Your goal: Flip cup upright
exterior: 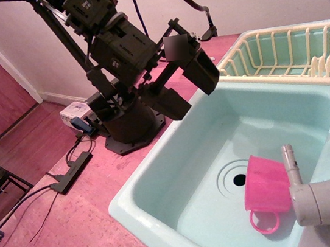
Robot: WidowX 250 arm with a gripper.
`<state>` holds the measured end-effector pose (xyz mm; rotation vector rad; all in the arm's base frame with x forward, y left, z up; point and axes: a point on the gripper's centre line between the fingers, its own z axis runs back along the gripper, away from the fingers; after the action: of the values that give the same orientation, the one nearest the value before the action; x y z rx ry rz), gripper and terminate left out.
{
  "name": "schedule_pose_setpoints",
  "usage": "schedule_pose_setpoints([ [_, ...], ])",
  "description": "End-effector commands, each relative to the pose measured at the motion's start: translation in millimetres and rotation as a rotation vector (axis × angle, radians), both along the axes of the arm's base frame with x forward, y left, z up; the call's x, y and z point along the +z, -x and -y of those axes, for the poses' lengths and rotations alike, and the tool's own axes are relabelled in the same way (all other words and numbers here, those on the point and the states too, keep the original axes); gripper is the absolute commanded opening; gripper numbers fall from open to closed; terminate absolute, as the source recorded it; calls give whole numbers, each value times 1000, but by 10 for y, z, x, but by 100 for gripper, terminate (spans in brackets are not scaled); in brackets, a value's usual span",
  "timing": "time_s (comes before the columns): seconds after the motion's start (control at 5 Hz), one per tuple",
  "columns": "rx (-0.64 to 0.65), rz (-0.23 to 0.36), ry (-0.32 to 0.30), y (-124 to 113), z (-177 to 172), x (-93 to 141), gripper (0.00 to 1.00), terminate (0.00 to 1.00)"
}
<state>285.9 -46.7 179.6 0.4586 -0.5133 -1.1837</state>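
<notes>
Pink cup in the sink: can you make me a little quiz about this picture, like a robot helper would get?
1. True or false: the pink cup stands upright.
2. Where is the cup? A) drying rack B) sink C) floor
3. Fill in: the gripper hangs above the sink's ____ rim, holding nothing.

Key: 1 false, it lies tipped with its handle toward the camera; 2 B, beside the drain; 3 left.

The robot arm [120, 47] is matt black throughout, built from blocky, angular housings joined by thin black rods and brackets. It rises from a broad, dark octagonal base [130, 128]. A blue cable [135, 11] runs along its upper part. Its gripper [187, 83] ends in two thick, flat-sided black fingers [203, 69].
</notes>
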Motion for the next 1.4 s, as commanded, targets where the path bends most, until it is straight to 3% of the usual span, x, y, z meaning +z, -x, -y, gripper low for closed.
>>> schedule_pose_setpoints([
  [0.0, 0, 0, 0, 0, 0, 0, 100, 0],
  [0.6, -64, -5, 65, -277, 345, -421, 100, 0],
  [1.2, -77, 2, 48, -395, 218, -580, 100, 0],
])
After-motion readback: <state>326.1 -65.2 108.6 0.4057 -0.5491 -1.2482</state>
